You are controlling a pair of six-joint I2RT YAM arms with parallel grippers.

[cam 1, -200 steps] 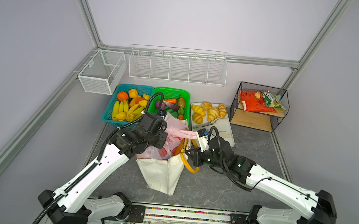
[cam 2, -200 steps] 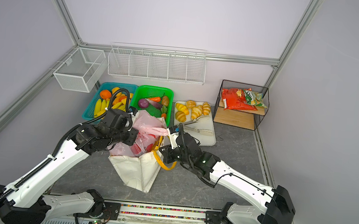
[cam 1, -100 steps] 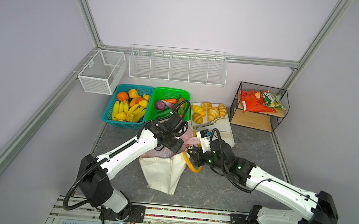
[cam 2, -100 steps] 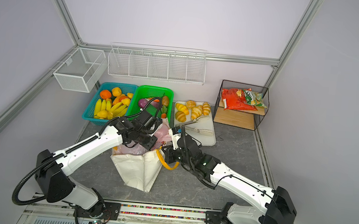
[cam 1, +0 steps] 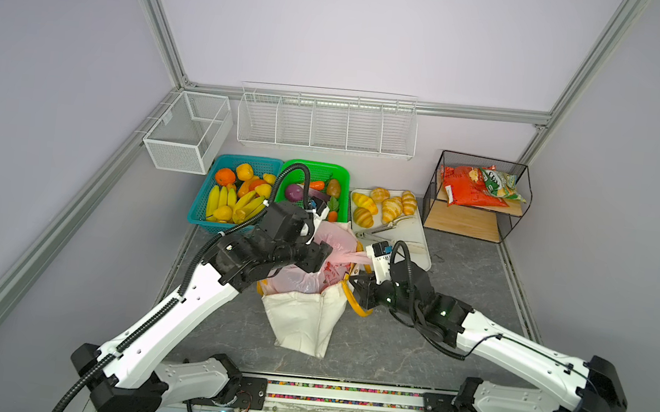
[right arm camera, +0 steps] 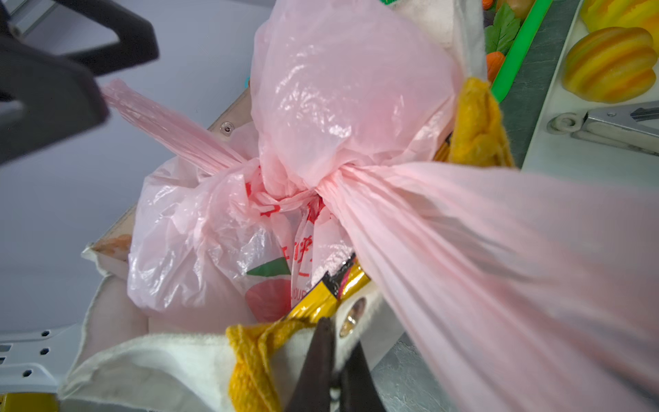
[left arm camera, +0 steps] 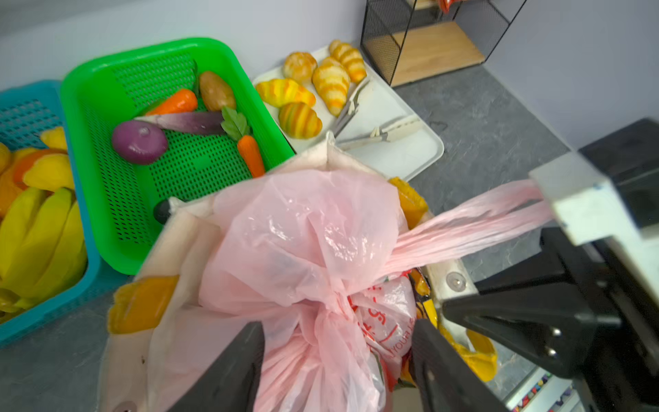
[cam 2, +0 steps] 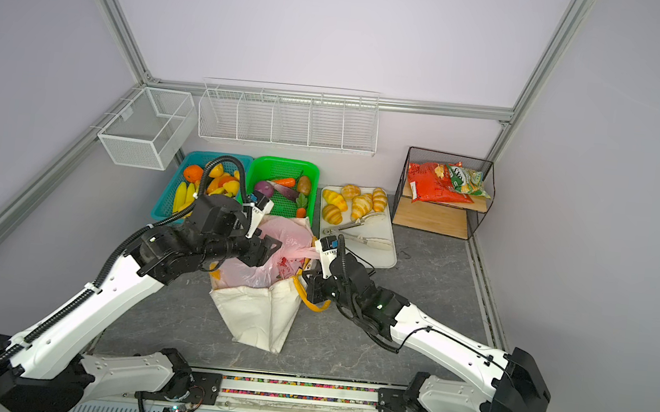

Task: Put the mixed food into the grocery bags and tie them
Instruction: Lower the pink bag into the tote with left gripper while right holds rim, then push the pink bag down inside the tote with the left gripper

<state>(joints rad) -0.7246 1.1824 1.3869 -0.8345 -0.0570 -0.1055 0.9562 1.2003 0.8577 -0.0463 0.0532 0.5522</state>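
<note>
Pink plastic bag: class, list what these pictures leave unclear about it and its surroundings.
Contents of the pink bag: wrist views show only dim shapes through cloudy film.
End of the pink handle: right wrist view, blurred, cut by the edge; what the shut right hand pinches is unclear.
Inside the canvas tote: both top views, covered by the pink bag.
The snack packet: right wrist view, mostly buried, print unreadable.

Off at ten o'clock a teal basket (cam 1: 200,204) holds yellow bananas (cam 1: 225,204) and oranges (cam 1: 225,175). At one o'clock a white tray (cam 1: 412,241) carries golden croissants (cam 1: 391,210) with metal tongs (cam 1: 389,226) beside them, and a white wire rack (cam 1: 326,125) hangs at twelve.
</note>
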